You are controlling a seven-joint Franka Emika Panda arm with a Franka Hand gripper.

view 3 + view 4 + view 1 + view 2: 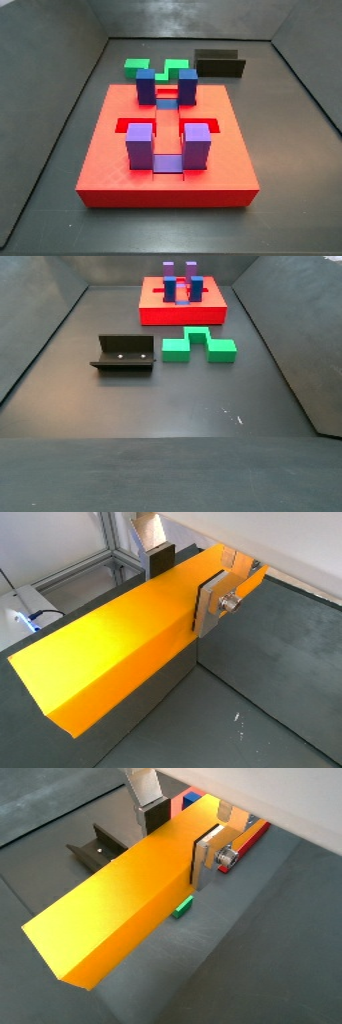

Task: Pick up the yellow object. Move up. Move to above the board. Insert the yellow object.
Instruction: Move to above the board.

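Note:
In both wrist views my gripper (185, 584) (181, 836) is shut across the width of the yellow object (114, 647) (120, 908), a long yellow-orange bar held level well above the floor. One silver finger (211, 607) presses its near side. The other finger's dark pad (160, 557) presses the far side. The red board (167, 170) (183, 306) carries upright purple and blue blocks. In a wrist view a red edge of it (249, 836) and a blue block (197, 800) show below, beside the bar's held end. Neither the gripper nor the bar is in the side views.
A green block (156, 70) (198, 348) lies on the floor next to the board and shows small below the bar (183, 908). The dark fixture (221, 62) (124, 354) (100, 848) stands near it. Dark walls enclose the floor.

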